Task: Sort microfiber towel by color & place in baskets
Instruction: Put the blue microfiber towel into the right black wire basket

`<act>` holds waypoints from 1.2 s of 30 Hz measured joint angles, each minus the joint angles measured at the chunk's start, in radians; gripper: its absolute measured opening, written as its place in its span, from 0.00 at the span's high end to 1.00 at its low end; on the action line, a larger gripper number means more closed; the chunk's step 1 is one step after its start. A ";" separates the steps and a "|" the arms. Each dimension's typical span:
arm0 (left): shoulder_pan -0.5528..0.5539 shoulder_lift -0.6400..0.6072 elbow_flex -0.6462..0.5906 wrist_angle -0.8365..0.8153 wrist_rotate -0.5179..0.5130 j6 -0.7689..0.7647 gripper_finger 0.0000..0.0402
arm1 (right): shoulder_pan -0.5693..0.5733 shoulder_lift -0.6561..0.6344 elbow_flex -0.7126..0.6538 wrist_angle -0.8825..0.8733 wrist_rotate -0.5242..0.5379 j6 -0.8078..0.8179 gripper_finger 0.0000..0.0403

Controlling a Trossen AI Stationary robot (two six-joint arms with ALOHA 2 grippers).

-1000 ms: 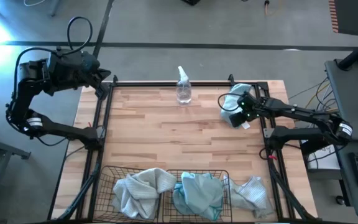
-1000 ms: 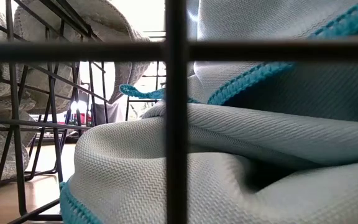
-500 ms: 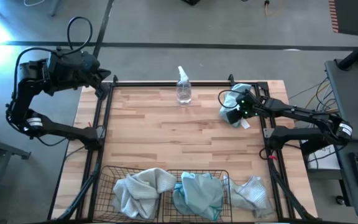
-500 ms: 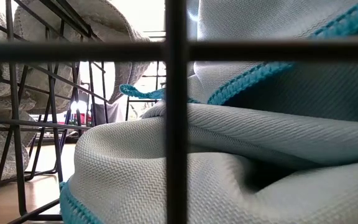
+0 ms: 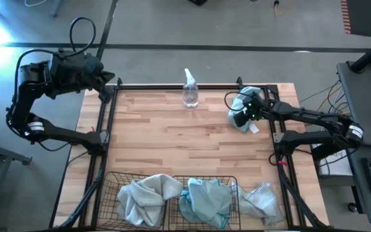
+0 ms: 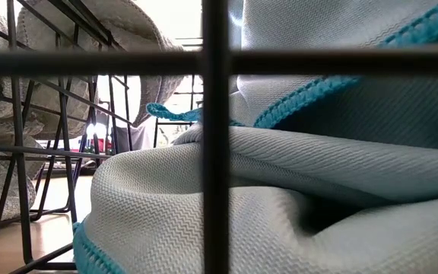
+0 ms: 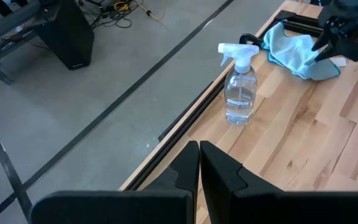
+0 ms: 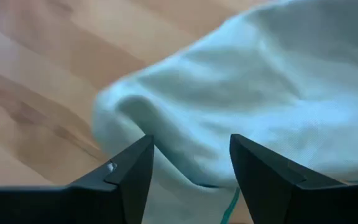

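Observation:
A light blue microfiber towel lies crumpled on the table at the far right. My right gripper hangs over its near-left part, open; in the right wrist view a raised fold shows between the two fingers. My left gripper is shut and empty, off the table's far left corner. At the near edge stand two black wire baskets. The left basket holds a pale grey-white towel. The right basket holds a light blue towel. My right gripper comes at the blue towel slanting down from the table's right, its open fingers on either side of the raised fold. I cannot tell whether they touch the cloth.
A clear spray bottle stands at the middle of the far edge. Another pale grey towel lies on the table right of the baskets. Black frame rails run along the table's sides. Bare wood fills the middle.
My right gripper has shifted a little toward the table's far edge and left, over the light blue towel. The towel stays where it was.

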 joint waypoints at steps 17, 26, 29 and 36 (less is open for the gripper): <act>0.000 0.000 0.000 0.000 0.000 0.000 1.00 | 0.000 0.339 0.029 0.001 -0.003 0.000 0.47; 0.000 0.000 0.000 0.000 -0.001 -0.004 1.00 | 0.000 0.343 0.085 -0.002 -0.006 0.000 0.51; 0.000 0.000 0.000 0.000 -0.001 -0.004 1.00 | 0.000 0.344 0.104 -0.007 -0.013 0.000 0.55; 0.000 0.000 0.000 0.000 -0.002 -0.005 1.00 | 0.000 0.346 0.145 -0.004 -0.041 0.000 0.68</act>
